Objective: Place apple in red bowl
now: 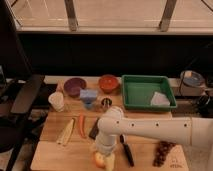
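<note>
The apple [99,160], yellow-orange, lies near the front edge of the wooden board [55,152]; most of it shows. My gripper [103,151] comes down on it from above, at the end of the white arm [150,129] that reaches in from the right. The gripper covers the apple's right edge. The red bowl [108,82] stands at the back of the table, well beyond the apple, between a dark purple bowl [75,86] and a green tray [148,91].
A carrot [81,125] and a pale corn-like piece [66,132] lie left of the arm. A black-handled knife [126,150] and dark grapes [161,151] lie to the right. A white cup [56,101], a blue object [88,95] and a small can [106,103] stand mid-table.
</note>
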`<state>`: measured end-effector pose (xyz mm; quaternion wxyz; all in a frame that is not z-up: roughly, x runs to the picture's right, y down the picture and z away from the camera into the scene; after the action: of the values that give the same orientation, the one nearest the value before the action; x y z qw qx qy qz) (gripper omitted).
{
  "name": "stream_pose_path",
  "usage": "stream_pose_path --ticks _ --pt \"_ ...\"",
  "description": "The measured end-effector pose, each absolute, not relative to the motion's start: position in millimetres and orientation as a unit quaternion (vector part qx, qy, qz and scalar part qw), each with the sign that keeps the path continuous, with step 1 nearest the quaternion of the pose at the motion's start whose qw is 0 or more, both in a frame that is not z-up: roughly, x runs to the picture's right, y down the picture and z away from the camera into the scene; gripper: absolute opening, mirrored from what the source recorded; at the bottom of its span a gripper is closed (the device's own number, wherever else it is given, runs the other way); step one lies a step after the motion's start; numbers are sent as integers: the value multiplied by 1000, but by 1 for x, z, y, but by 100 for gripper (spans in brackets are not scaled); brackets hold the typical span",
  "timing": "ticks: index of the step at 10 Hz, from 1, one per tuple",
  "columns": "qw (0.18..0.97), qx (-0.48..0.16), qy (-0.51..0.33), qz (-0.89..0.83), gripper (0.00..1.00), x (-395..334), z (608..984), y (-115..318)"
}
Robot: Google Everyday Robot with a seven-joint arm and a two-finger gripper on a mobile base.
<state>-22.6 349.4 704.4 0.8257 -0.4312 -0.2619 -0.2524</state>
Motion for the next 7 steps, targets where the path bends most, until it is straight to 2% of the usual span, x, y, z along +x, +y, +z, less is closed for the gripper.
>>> stream_pose_path --ticks 1,3,5,6,7 --pt "828 -426 -262 -253 50 -23 701 347" --pt "840 -407 -258 -250 28 -19 688 333" --pt "861 -386 -243 -225 12 -12 680 318" --pt "884 -363 -223 -192 2 1 673 295" --pt "896 -350 -209 -175 0 11 670 277"
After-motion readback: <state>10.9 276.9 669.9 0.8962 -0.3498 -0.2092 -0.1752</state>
